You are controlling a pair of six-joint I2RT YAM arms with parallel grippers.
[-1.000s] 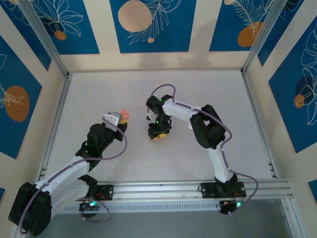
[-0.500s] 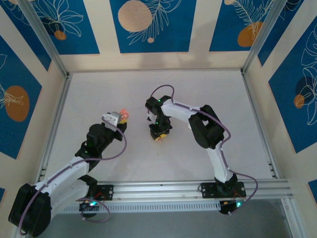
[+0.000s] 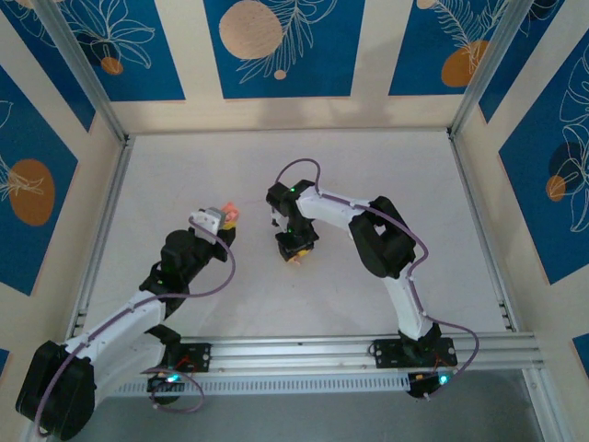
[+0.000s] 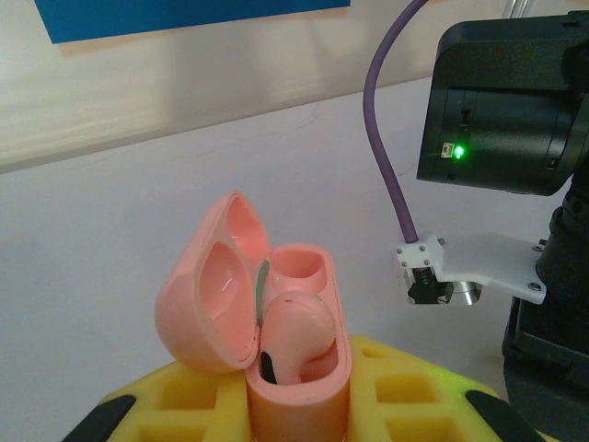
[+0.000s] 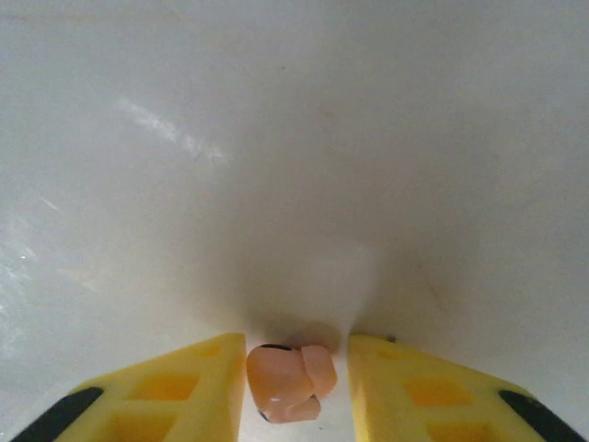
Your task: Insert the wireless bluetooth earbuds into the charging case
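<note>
**1 earbud in the case, 1 on the table**

The salmon-pink rounded plastic charging case point(image 4: 299, 364) stands upright with its hinged lid point(image 4: 207, 308) open. 1 pale-pink plastic earbud point(image 4: 296, 331) sits in the near well, and the far well point(image 4: 299, 267) is empty. The left gripper point(image 4: 294, 405) clamps the case's base. The right gripper point(image 5: 296, 359) points down at the white table point(image 5: 276, 138), its yellow fingers point(image 5: 184, 387) narrowly flanking the 2nd earbud point(image 5: 287, 385); I cannot tell whether they pinch it.
</note>
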